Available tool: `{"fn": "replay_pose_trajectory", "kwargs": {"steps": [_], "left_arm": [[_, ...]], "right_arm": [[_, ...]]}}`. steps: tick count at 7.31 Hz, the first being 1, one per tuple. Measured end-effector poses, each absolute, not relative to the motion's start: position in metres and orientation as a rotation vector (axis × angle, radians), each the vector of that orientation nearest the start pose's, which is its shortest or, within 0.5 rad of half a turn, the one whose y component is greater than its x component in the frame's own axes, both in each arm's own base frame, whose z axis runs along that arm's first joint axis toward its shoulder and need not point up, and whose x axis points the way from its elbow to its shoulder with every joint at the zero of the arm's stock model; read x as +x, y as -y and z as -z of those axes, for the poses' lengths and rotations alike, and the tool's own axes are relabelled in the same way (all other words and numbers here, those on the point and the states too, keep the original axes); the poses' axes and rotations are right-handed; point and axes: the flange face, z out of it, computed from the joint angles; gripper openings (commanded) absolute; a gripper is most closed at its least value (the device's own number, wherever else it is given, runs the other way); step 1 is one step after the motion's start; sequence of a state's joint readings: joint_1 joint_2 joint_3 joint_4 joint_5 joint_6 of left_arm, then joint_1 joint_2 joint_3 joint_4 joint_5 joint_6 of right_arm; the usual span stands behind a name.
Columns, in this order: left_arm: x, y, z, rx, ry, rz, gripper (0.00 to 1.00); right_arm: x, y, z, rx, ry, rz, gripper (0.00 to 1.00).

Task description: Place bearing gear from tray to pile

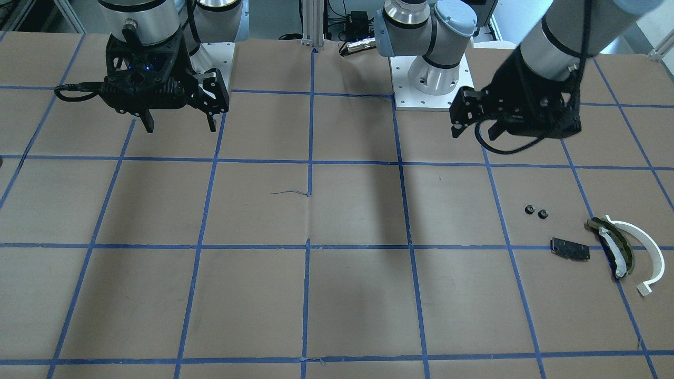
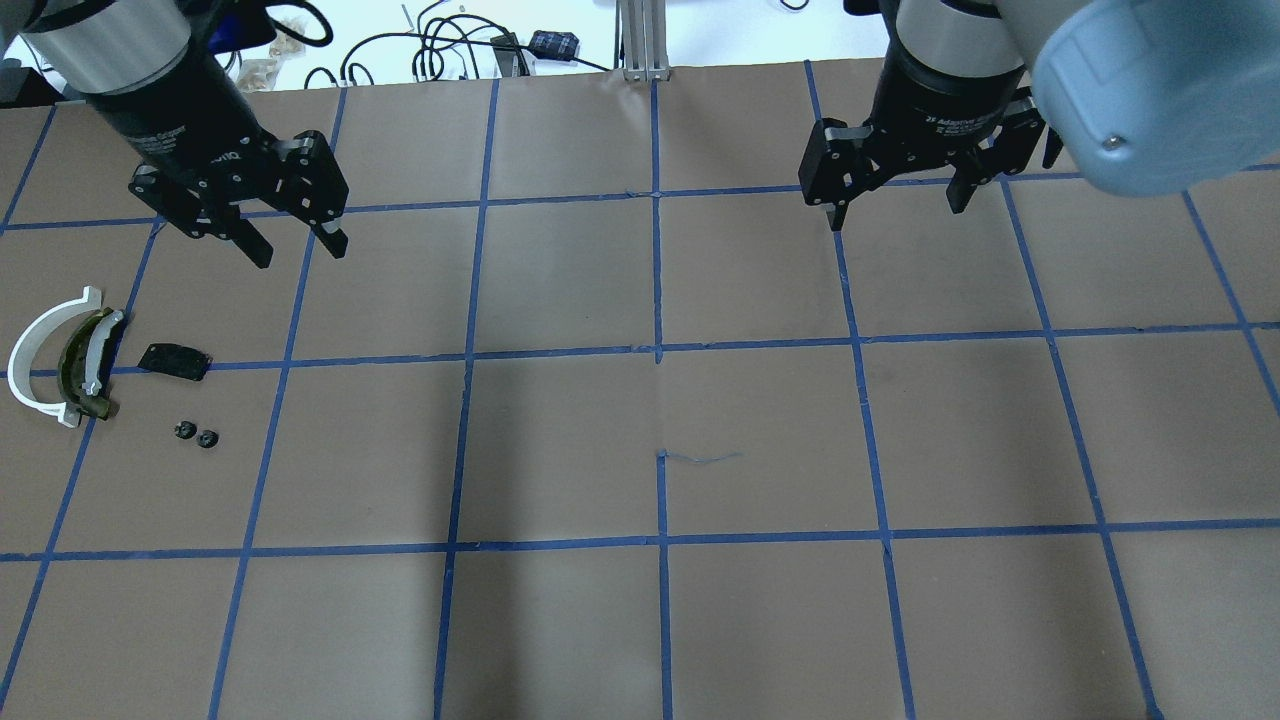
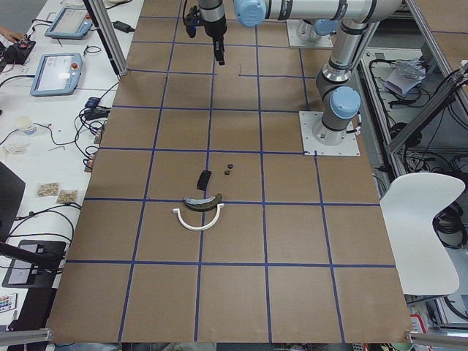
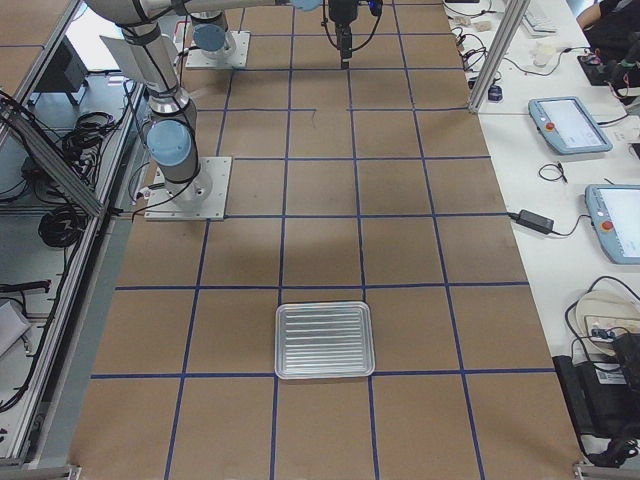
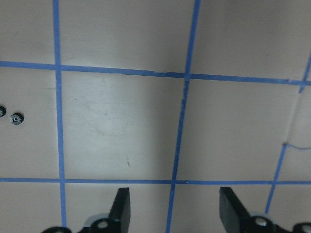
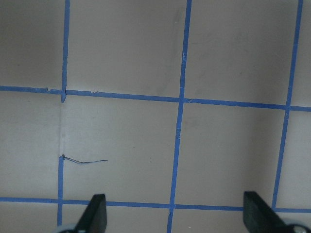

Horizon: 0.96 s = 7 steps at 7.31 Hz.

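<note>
Jaws apart, left tool (image 2: pixel 300 250) and right tool (image 2: pixel 897 213) hang, seemingly pointing downward.

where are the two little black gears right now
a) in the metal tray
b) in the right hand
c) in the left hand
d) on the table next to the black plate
d: the two small gears lie side by side on the table close to the black plate, while the left hand and the right hand both hang open and hold nothing.
</note>
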<state>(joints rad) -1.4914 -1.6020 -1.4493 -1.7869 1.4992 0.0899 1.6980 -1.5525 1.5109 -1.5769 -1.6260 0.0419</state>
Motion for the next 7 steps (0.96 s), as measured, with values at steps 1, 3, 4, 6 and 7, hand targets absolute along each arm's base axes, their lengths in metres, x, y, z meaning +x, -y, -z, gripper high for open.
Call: {"fn": "replay_pose_trajectory", "kwargs": {"steps": [1, 3, 4, 6, 7], "left_arm": [[-0.115, 0.483, -0.527, 0.072, -3.173, -0.161, 0.69], [-0.104, 0.481, -0.532, 0.055, -3.127, -0.077, 0.72], [-0.083, 0.496, -0.529, -0.032, -3.124, 0.012, 0.75], [-0.069, 0.508, -0.518, -0.195, -3.164, 0.055, 0.97], [-0.070, 0.509, -0.515, -0.230, -3.198, 0.058, 1.00]], "right_arm": [[0.191, 0.484, -0.509, -0.133, -3.189, 0.083, 1.00], [0.191, 0.484, -0.509, -0.133, -3.188, 0.083, 1.00], [0.191, 0.484, -0.509, -0.133, -3.188, 0.083, 1.00], [0.191, 0.484, -0.509, -0.133, -3.188, 0.081, 1.00], [0.191, 0.483, -0.509, -0.134, -3.188, 0.081, 1.00]]}}
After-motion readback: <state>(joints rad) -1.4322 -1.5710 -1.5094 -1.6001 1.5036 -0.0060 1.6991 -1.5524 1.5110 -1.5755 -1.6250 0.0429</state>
